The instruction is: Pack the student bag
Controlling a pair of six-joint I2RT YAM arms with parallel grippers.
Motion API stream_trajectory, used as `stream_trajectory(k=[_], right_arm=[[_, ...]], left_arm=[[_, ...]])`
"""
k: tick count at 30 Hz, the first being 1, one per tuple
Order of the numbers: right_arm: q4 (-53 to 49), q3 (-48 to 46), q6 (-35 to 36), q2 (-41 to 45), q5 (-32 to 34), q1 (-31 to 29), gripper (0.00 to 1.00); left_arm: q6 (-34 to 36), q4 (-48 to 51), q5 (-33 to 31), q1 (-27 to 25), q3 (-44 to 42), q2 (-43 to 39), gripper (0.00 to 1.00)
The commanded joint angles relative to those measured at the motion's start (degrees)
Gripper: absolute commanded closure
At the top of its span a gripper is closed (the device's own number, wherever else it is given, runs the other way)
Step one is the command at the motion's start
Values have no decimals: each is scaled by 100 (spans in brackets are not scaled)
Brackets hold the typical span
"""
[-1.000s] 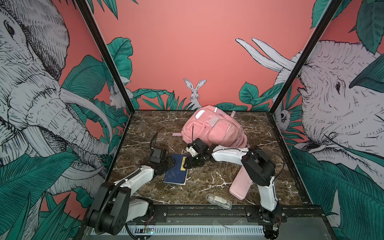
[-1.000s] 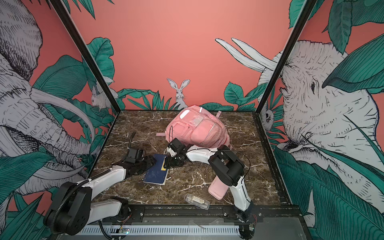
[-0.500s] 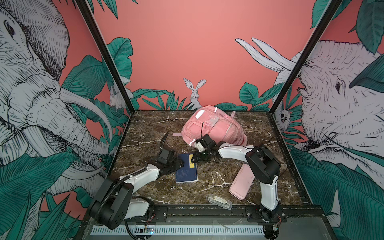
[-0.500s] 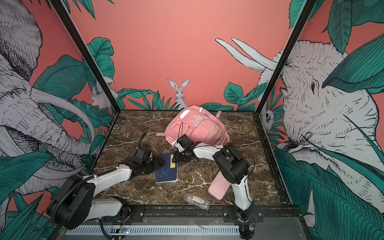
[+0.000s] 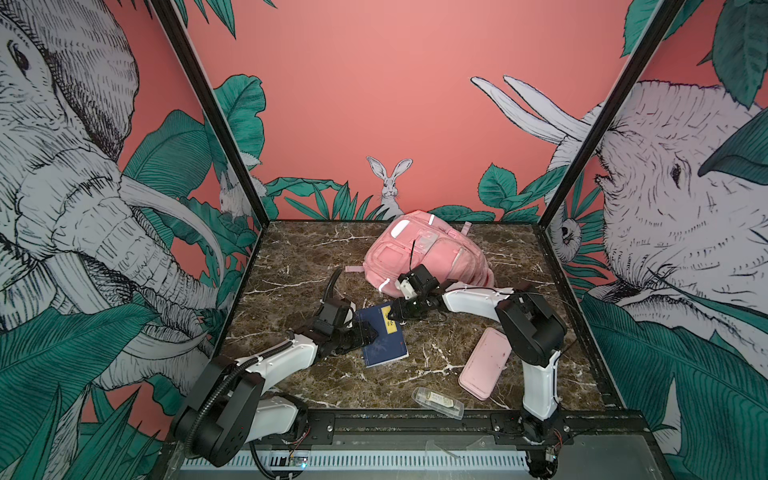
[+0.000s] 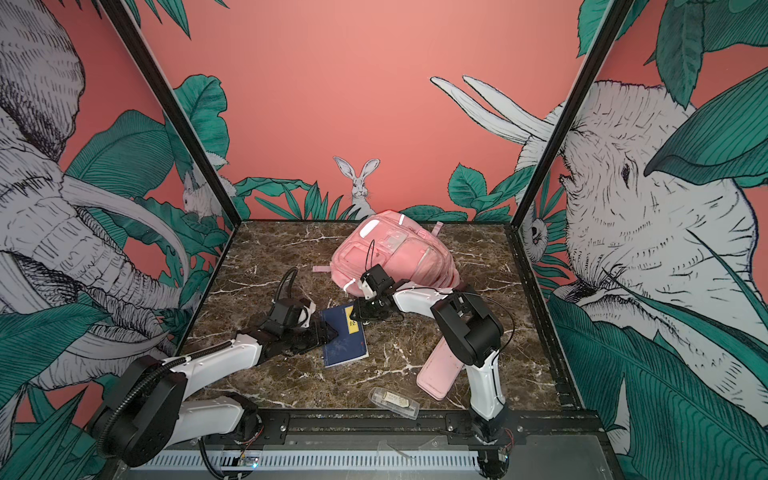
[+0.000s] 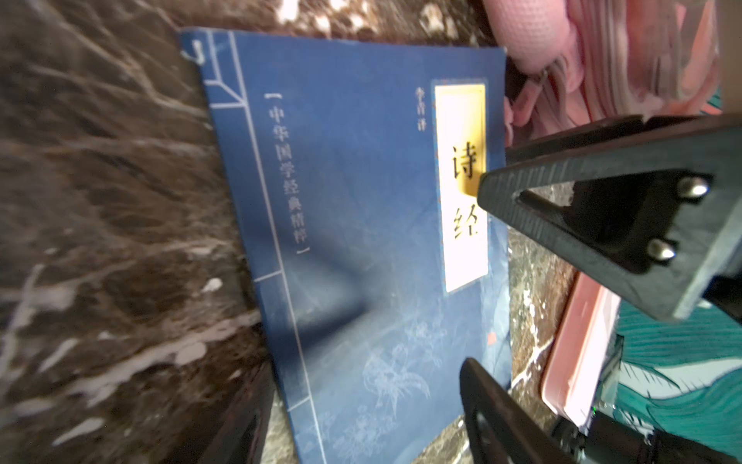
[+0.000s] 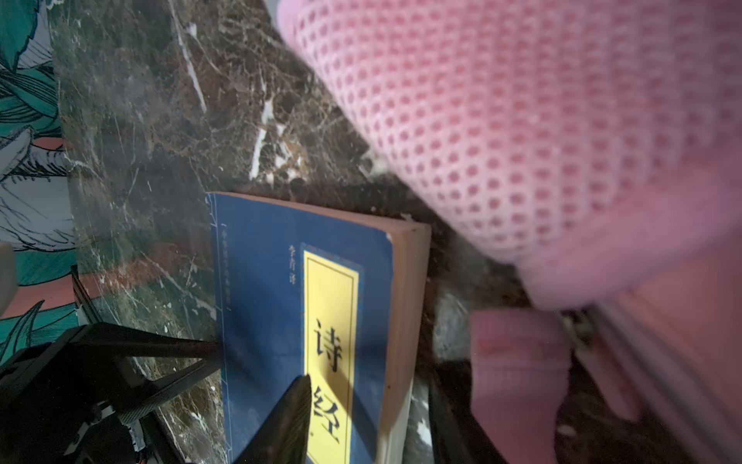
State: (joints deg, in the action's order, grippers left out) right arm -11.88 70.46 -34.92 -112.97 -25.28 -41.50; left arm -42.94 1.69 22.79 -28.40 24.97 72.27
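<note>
The student bag point(image 5: 428, 257) point(image 6: 395, 253), pink with white strips, lies at the back middle of the marble floor; its mesh side fills the upper right of the right wrist view point(image 8: 522, 140). A blue book point(image 5: 384, 338) point(image 6: 345, 340) with a yellow label lies flat just in front of it. My left gripper point(image 5: 372, 332) point(image 7: 365, 381) is open, its jaws straddling the book's near-left end. My right gripper point(image 5: 392, 320) point(image 8: 369, 385) is open at the label corner: one finger over the cover, the other on the floor just clear of the page edge.
A flat pink pencil case point(image 5: 484, 363) point(image 6: 440, 374) lies at the front right beside the right arm's base. A clear plastic box point(image 5: 438, 401) point(image 6: 395, 401) sits by the front rail. Walls close in the left, back and right sides.
The book has slid right toward the bag and turned, with my left gripper following it. My right gripper has drawn back toward the bag, staying at the label corner.
</note>
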Motion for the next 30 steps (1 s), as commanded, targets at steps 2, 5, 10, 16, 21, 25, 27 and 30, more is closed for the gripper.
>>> stream_trajectory(k=[2,5,10,16,21,25,27,30], right_arm=[[-474,-376,105,232,190,-71,52],[-477,-453,100,284,206,-173,53],[-489,-490,104,230,303,-306,61],[-482,-476,160,41,271,-307,68],[-430,-454,150,-88,213,-307,68],[-334,-471,101,-171,136,-320,69],[-331,-467,95,-182,128,-330,69],[-324,-510,89,-157,136,-347,69]], left_arm=[[111,283,470,-14,-452,363,25],[125,86,495,-16,-474,536,27],[106,-208,633,-14,-423,696,32],[-51,-1513,1365,-12,-618,313,40],[219,-1613,1553,-13,-505,-335,41],[288,-1810,1640,-16,-377,-421,41],[136,-2135,1633,-16,-389,-376,41],[101,-2243,1589,-19,-304,-184,41]])
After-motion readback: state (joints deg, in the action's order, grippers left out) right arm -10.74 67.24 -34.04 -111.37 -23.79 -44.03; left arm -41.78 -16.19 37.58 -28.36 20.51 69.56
